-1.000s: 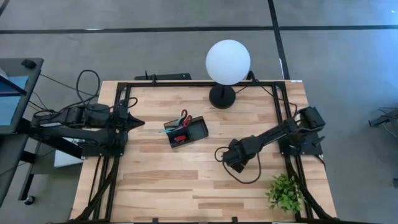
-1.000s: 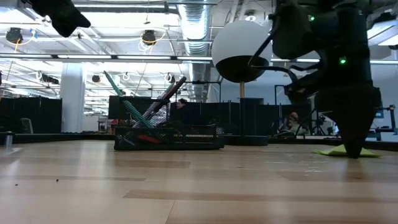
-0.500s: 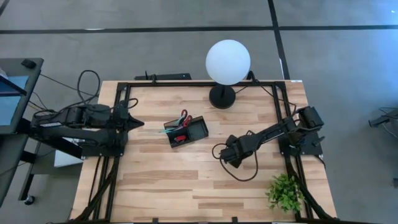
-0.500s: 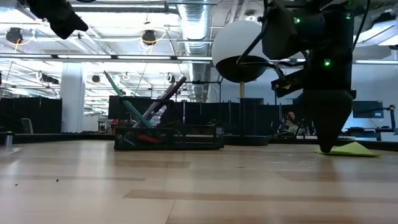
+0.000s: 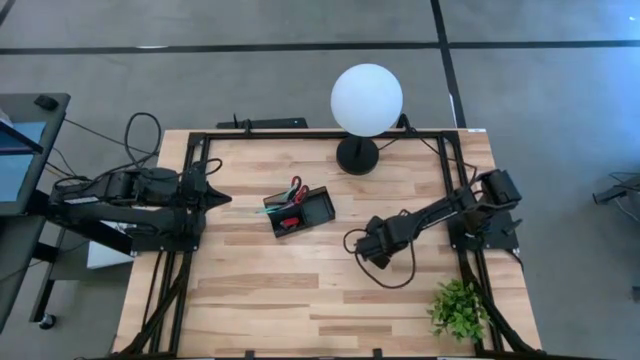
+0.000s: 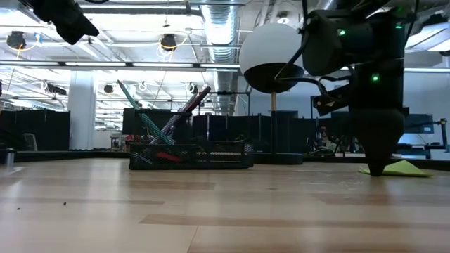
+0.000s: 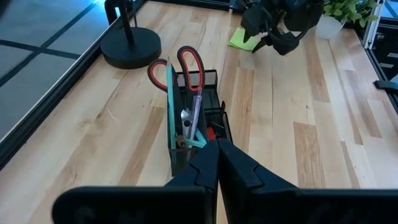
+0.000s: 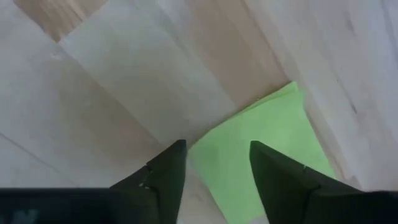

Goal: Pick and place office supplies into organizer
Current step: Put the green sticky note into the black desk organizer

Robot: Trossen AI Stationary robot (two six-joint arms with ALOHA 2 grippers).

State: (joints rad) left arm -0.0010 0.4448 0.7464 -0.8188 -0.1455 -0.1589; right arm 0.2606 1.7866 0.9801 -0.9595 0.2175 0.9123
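Currently the right gripper [image 8: 214,165] is held partly open over one edge of the lime-green sticky pad [image 8: 267,155], flat on open counter [image 5: 300,290], well apart from the organizer [image 5: 300,211]. The left gripper [image 7: 217,163] is kept shut.

floor: grey tiles [image 5: 300,70] (dark seams) | ceiling: ducts [image 6: 225,28], strip lights | table: light wood [image 5: 300,300]

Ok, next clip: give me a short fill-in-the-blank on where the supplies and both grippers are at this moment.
1. The right gripper hangs over the lime-green ____, fingers apart.
2. The red-handled scissors already stand in the black ____.
3. The left gripper, away from the sticky pad, has its fingers ____.
4. The organizer sits near the white globe ____.

Missing words: sticky pad; organizer; shut; lamp
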